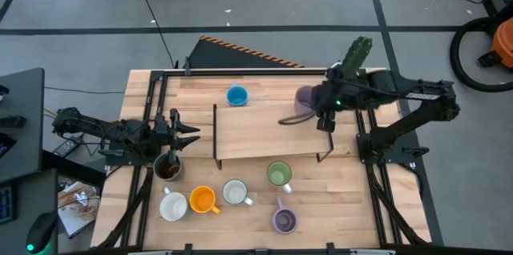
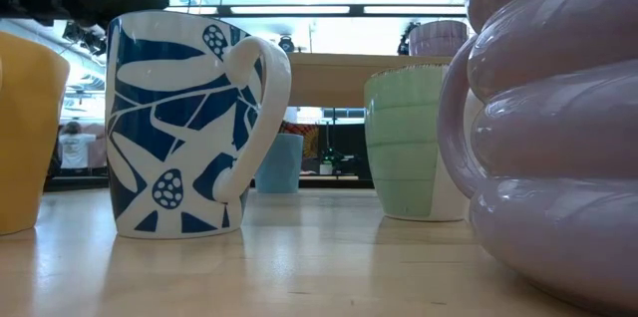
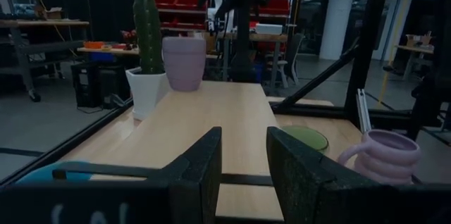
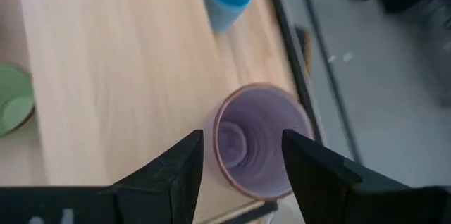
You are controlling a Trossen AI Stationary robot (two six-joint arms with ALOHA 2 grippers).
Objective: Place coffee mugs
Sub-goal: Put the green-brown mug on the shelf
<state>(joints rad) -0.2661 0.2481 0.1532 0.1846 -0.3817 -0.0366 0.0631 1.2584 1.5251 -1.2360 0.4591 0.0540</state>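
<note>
Pale wooden worktop [image 1: 337, 207] carries a raised pale wooden shelf board [image 1: 264, 131] on a dark frame.

Right hand [image 1: 325, 119] hangs at the shelf's right end, directly above a ribbed pale purple mug [image 4: 257, 143]. In the right wrist view its fingers hang above the mug's mouth, so we read it as released, not grasping. The mug stands upright on the shelf. Well off from that hand, toward the shelf's far edge, sits a small blue mug [image 1: 236, 95]. A green cactus in a white pot [image 3: 146, 55] stands just beside the purple mug.

Left hand [image 1: 180, 133] waits at the worktop's left edge, fingers partly spread, holding nothing we can see. Just below it sits a dark brown mug [image 1: 168, 167].

Remaining mugs lie on the lower worktop, well apart from either hand: green [image 1: 279, 175], a second purple [image 1: 284, 220], grey-white [image 1: 235, 192], orange [image 1: 202, 200], white [image 1: 173, 206].

We judge the purple mug's placement complete. Next move calls for the right hand to lift clear without snagging the rim, then fetch another mug.
</note>
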